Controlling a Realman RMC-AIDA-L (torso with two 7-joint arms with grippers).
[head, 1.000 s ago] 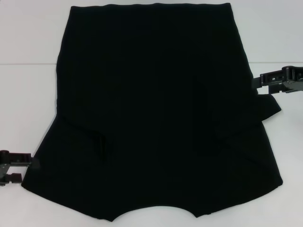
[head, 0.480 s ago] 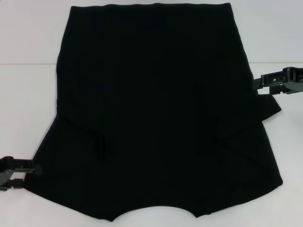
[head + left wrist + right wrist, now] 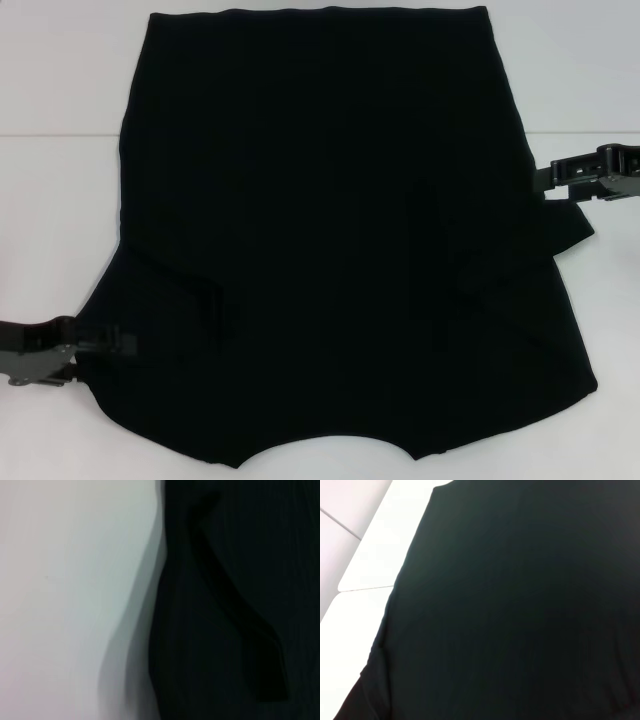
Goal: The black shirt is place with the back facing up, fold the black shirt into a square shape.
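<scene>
The black shirt (image 3: 330,230) lies flat on the white table (image 3: 60,200), with both sleeves folded inward as dark flaps and no lettering showing. My left gripper (image 3: 100,352) is low at the shirt's near left edge. It is open, and its upper finger (image 3: 110,340) reaches over the cloth. My right gripper (image 3: 553,172) hovers at the shirt's right edge, just above a small cloth corner that sticks out. The left wrist view shows the black shirt (image 3: 235,580) edge and a fold ridge. In the right wrist view, the black shirt (image 3: 520,605) fills most of the picture.
White table (image 3: 65,580) borders the shirt on the left and right. A seam between table panels (image 3: 365,587) runs near the shirt's far side. The shirt's neckline is near the bottom of the head view.
My left gripper has slid right from beside the shirt until its upper finger is over the shirt's left edge. The right gripper has barely shifted.
</scene>
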